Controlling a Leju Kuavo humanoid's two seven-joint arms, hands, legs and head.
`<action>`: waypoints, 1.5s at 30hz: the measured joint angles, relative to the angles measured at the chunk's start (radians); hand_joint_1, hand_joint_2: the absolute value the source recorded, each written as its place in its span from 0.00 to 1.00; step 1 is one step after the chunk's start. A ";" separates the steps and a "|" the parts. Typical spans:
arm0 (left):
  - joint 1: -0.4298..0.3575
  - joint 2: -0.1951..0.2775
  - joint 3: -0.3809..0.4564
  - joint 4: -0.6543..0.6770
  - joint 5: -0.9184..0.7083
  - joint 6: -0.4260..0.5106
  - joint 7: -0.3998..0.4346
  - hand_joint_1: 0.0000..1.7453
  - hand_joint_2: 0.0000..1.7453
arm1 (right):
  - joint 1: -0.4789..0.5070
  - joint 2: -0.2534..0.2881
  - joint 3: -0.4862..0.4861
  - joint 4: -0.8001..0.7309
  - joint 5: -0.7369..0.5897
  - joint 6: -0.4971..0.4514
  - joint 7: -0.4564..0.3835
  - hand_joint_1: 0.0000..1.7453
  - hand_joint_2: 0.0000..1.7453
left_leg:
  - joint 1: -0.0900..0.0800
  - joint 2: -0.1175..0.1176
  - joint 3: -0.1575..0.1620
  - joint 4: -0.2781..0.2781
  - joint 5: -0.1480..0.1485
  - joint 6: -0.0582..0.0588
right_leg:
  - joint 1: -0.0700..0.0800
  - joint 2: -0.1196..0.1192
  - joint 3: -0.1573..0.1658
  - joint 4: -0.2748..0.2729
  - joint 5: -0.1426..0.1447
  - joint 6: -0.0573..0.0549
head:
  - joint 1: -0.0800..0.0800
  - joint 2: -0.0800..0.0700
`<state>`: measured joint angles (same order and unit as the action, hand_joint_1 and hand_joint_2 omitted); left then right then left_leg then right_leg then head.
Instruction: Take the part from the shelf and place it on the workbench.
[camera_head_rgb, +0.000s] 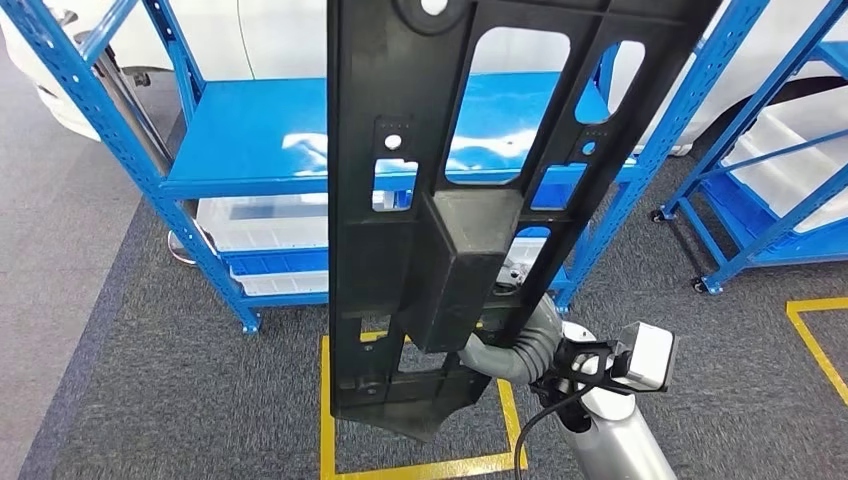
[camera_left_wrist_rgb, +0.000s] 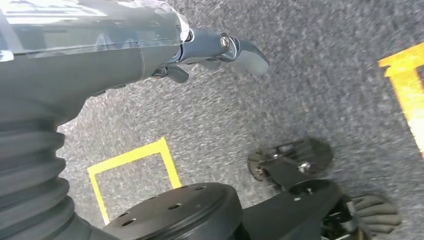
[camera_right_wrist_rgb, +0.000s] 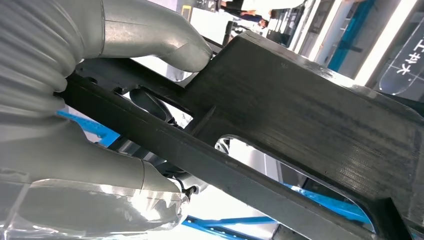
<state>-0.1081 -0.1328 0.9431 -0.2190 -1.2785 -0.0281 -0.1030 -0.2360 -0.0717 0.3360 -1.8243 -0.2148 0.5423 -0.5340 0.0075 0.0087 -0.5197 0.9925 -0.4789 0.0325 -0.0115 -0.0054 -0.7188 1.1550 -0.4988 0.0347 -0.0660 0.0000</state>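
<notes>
— While the right arm is raised from the lower right of the head view, what is gripped by the right hand (camera_right_wrist_rgb: 100, 115)?

— A long black plastic part (camera_head_rgb: 440, 200) is held there. In the right wrist view, a pale thumb is pressed on the part's upper face and a finger is wrapped beneath one of its ribs, so the hand is clenched around it.

— How is the part carried?

— It is held upright and slightly tilted, close to the head camera, its lower end near the yellow floor marking (camera_head_rgb: 330, 420). The grey ribbed wrist cover is seen just behind the part's boxy middle section.

— Where is it set against the shelf?

— It is lifted in front of the blue shelf (camera_head_rgb: 260, 140), off its boards, with carpet below.

— And the left hand (camera_left_wrist_rgb: 220, 50)?

— It is hung down over the grey carpet (camera_left_wrist_rgb: 300, 75), with nothing held. Its dark fingers are seen stretched out past the wrist cover, loosely apart, so it is taken as released.
</notes>
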 joint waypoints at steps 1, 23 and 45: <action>0.000 0.000 0.000 0.000 -0.001 0.000 0.001 0.00 1.00 | 0.000 0.000 -0.001 0.000 0.001 0.000 0.001 0.98 1.00 | -0.001 0.001 -0.015 0.001 0.012 0.001 | -0.001 0.000 -0.015 0.067 -0.040 0.003 | 0.000 0.000; 0.001 -0.013 -0.014 0.000 -0.008 0.019 0.012 0.00 1.00 | -0.027 0.005 -0.003 0.029 -0.035 0.015 0.012 0.98 1.00 | 0.004 -0.008 -0.026 0.042 0.008 -0.053 | 0.008 -0.003 0.159 -0.152 0.043 -0.048 | 0.000 0.000; 0.001 -0.029 -0.014 0.000 0.001 0.019 0.006 0.00 1.00 | -0.041 0.005 0.002 0.045 -0.036 0.014 0.025 0.98 1.00 | -0.001 0.021 -0.078 0.110 -0.047 -0.048 | 0.004 -0.009 0.139 -0.154 0.060 -0.054 | 0.000 0.000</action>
<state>-0.1074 -0.1613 0.9293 -0.2190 -1.2773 -0.0089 -0.0965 -0.2773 -0.0666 0.3376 -1.7796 -0.2512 0.5558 -0.5091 0.0067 0.0294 -0.5978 1.1029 -0.5256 -0.0155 -0.0076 -0.0140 -0.5802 1.0012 -0.4390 -0.0196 -0.0664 0.0000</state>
